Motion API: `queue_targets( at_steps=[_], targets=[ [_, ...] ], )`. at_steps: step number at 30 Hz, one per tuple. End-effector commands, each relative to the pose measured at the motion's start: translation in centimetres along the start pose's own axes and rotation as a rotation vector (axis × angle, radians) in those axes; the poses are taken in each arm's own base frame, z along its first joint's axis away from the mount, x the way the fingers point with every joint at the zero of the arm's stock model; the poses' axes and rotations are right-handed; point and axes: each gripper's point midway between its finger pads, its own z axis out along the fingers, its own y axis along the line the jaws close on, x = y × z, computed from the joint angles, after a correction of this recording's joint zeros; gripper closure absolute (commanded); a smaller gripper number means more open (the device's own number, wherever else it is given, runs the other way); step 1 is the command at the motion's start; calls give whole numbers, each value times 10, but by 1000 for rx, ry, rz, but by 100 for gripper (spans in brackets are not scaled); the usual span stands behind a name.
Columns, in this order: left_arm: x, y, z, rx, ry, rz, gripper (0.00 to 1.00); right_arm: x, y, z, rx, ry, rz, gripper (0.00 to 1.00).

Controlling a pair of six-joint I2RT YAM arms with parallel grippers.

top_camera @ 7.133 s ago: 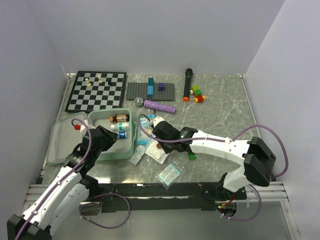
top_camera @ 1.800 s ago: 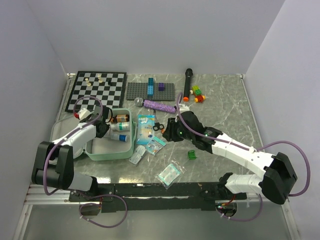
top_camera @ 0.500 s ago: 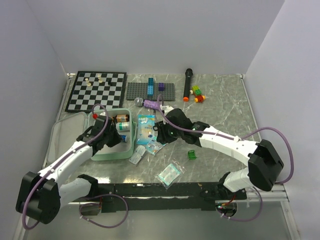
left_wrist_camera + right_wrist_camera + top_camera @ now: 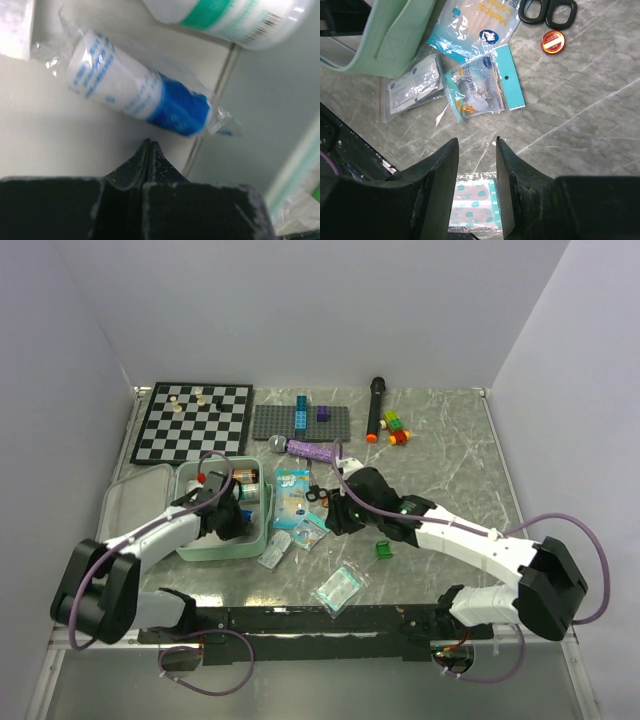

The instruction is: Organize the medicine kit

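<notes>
The medicine kit [image 4: 262, 532] lies open on the left-centre of the table [image 4: 450, 460], just in front of the chessboard [image 4: 192, 422]. Its mint-green tray faces up and its lid is folded out to the left. The tray is a rounded square with a pale lining. It already holds a few bottles against the far wall, one with a green label [image 4: 235, 20], and a wrapped white roll with a blue end [image 4: 140, 97].

The left gripper [image 4: 149, 147] sits inside the tray with its jaws pressed together on nothing, and the roll lies just beyond the tips. The right gripper [image 4: 476, 150] hovers over the loose supplies beside the kit's right wall, jaws partly open and empty.

The step in hand looks like packing: some items are in, while several remain on the table. These are a blue pouch [image 4: 470, 25], a clear sachet [image 4: 415, 85], a teal-carded packet [image 4: 482, 92], black scissors [image 4: 547, 10], a small red tin [image 4: 553, 41] and a patterned packet [image 4: 472, 200] nearer the arm bases.

The next move probably calls for the right gripper to come down on one of these. The flat packets lie flush on the table, so an edge or a raised corner would likely give the better pinch. The left arm may need to clear the tray first.
</notes>
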Motion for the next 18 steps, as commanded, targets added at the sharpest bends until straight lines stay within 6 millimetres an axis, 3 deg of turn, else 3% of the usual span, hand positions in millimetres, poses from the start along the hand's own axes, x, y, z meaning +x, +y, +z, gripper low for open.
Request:
queue_targets(
  at_steps=[1, 6, 12, 18],
  targets=[
    [-20, -15, 9, 11, -49, 0, 99, -21, 4, -19, -24, -142, 3, 57],
    [-35, -22, 16, -2, -93, -32, 99, -27, 3, -30, -31, -198, -11, 57],
    [-51, -35, 21, 4, -116, -37, 99, -23, 0, -28, -12, -177, -20, 57],
    [-59, -44, 11, 34, -137, -26, 99, -20, -11, -27, 45, -176, -6, 57]
  ],
)
